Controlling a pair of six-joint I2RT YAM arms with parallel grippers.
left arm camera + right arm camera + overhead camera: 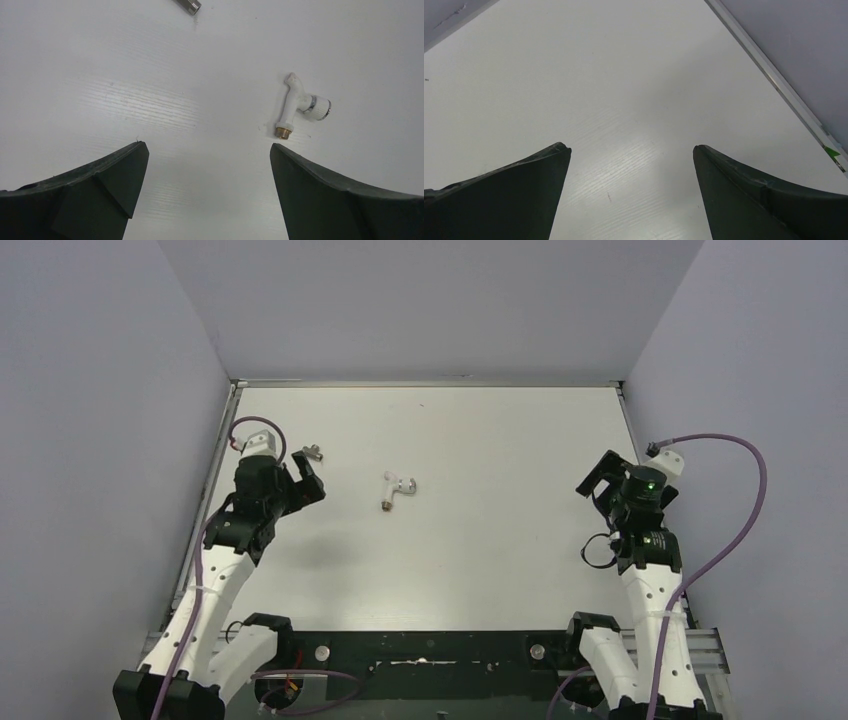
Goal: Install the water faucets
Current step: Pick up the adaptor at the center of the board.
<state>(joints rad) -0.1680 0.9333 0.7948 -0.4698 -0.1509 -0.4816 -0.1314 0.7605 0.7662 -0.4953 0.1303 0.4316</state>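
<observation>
White plastic tap body (295, 102) on its side on the tabletop (150, 75), ahead of the left gripper (207, 150) and off to its right, just beyond the right fingertip, not touching it. Round chrome-rimmed knob (320, 107) sticking out sideways from the body, on the side away from the gripper's midline. Brass threaded end (283, 131) pointing back toward the gripper.

Left gripper spread wide, holding nothing, hanging over bare tabletop.

Small grey metal fitting (189, 5) farther ahead of the same gripper, slightly left of its midline, cut off by the top edge of the wrist view. Lies flat on the tabletop, well apart from the tap body. Seen from overhead, sits just beyond the gripper's far finger, with the tap body off to the gripper's right, toward the tabletop's middle.

Right gripper (631, 147) likewise spread wide and empty, over plain white tabletop, well apart from both parts. Ahead of it and to its right, a metal edge strip (774, 75) along the tabletop, then a grey wall (804, 30).
</observation>
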